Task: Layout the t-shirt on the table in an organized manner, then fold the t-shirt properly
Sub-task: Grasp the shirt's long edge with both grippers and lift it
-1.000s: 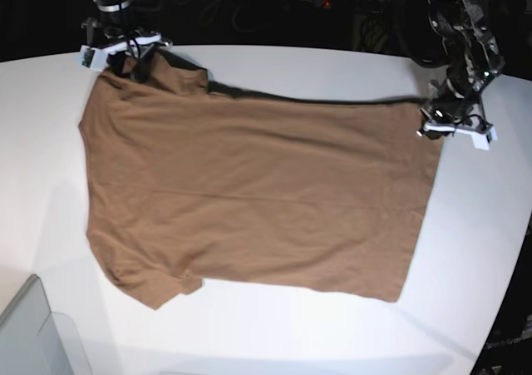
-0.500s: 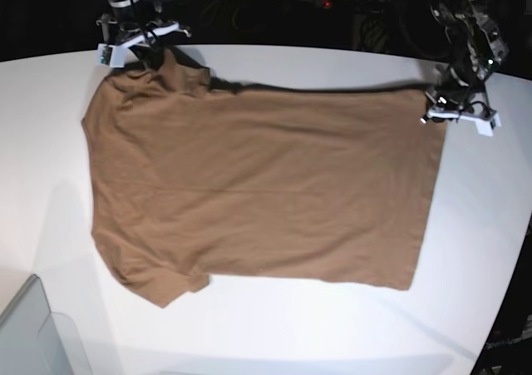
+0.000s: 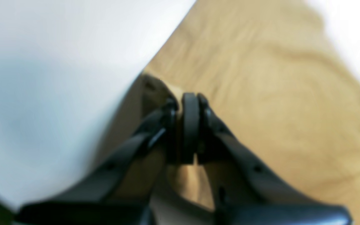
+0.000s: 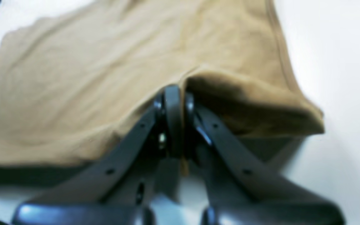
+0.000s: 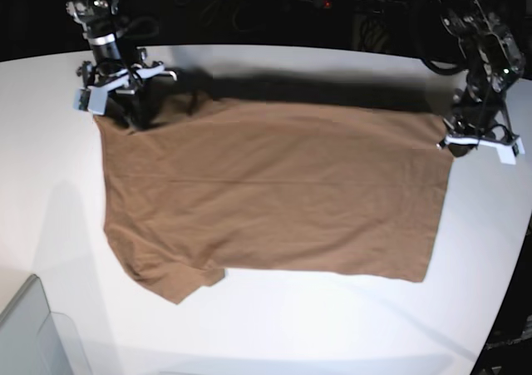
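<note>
I have the plain brown short-sleeved cloth t-shirt (image 5: 274, 192) lying across the large smooth white tabletop (image 5: 349, 325), its long axis running side to side in the base view — shoulders and sleeves toward that view's left, hem toward its right. My right gripper (image 4: 173, 93), at the base view's upper left (image 5: 125, 101), has its jaws pressed fully together on a raised fold of fabric at the far shoulder; in the right wrist view the cloth tents up on either side of the pinch. My left gripper (image 3: 189, 103), at the upper right of the base view (image 5: 470, 134), is likewise clamped tight, and the left wrist view shows a corner of the hem caught between the pads with bare table just beside it. So both grips sit on the far edge of the shirt, one at each end of its length, and the garment slopes down from the jaws to the table, where the rest lies flat, with the near sleeve a little bunched at lower left. I judge the coming move turns on that: the held far edge can be carried over the shirt toward the near edge, both arms travelling together so the fold line stays parallel to the long axis.
</note>
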`<move>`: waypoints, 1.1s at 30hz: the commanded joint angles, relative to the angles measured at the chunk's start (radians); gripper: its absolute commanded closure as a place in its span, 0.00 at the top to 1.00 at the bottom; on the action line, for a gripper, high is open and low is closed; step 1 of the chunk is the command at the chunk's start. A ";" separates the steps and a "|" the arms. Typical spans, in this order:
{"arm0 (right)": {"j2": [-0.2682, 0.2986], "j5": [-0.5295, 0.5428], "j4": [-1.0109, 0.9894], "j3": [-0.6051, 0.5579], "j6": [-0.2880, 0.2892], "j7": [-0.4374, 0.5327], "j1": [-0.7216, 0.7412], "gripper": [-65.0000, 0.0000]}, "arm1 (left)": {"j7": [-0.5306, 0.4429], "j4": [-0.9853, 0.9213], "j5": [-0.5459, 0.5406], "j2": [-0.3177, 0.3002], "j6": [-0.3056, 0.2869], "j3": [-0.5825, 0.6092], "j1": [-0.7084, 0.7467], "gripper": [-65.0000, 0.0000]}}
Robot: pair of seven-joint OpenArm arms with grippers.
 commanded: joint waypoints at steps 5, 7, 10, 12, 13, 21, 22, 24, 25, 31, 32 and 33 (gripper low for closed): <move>0.008 0.003 0.006 0.003 0.007 -0.098 0.140 0.00 | -0.014 -0.031 -0.001 -0.013 0.008 -0.003 -0.091 0.00; 0.008 0.003 -0.013 0.003 0.007 -0.145 0.200 0.00 | -0.014 -0.066 -0.001 -0.013 0.009 0.000 -0.129 0.00; 0.008 0.003 -0.049 0.003 0.007 -0.187 0.262 0.00 | -0.014 -0.109 -0.001 -0.015 0.009 0.002 -0.177 0.00; 0.008 0.003 -0.083 0.003 0.007 -0.190 0.283 0.00 | -0.014 -0.134 -0.001 -0.015 0.009 0.002 -0.197 0.00; 0.008 0.003 -0.100 0.003 0.007 -0.188 0.294 0.00 | -0.014 -0.149 -0.001 -0.015 0.009 0.002 -0.208 0.00; 0.008 0.003 -0.247 0.003 0.007 -0.184 0.380 0.00 | -0.018 -0.355 -0.001 -0.073 0.009 0.003 -0.293 0.00; 0.008 0.003 -0.260 0.003 0.007 -0.184 0.389 0.00 | -0.018 -0.379 -0.001 -0.081 0.009 0.003 -0.306 0.00; 0.008 0.003 -0.279 0.001 0.007 -0.184 0.404 0.00 | -0.015 -0.429 -0.001 -0.093 0.008 0.003 -0.324 0.00; 0.010 0.003 -0.290 -0.002 0.007 -0.184 0.414 0.00 | -0.015 -0.455 -0.001 -0.095 0.008 0.003 -0.336 0.00; 0.010 0.003 -0.296 -0.006 0.044 -0.190 0.417 0.01 | -0.012 -0.478 -0.002 -0.095 0.002 0.017 -0.344 0.13; 0.010 0.003 -0.295 -0.003 0.077 -0.190 0.415 0.05 | -0.012 -0.478 -0.002 -0.095 0.002 0.032 -0.344 0.22; 0.010 0.003 -0.292 0.001 0.105 -0.190 0.412 0.10 | -0.012 -0.478 -0.002 -0.102 0.002 0.046 -0.343 0.32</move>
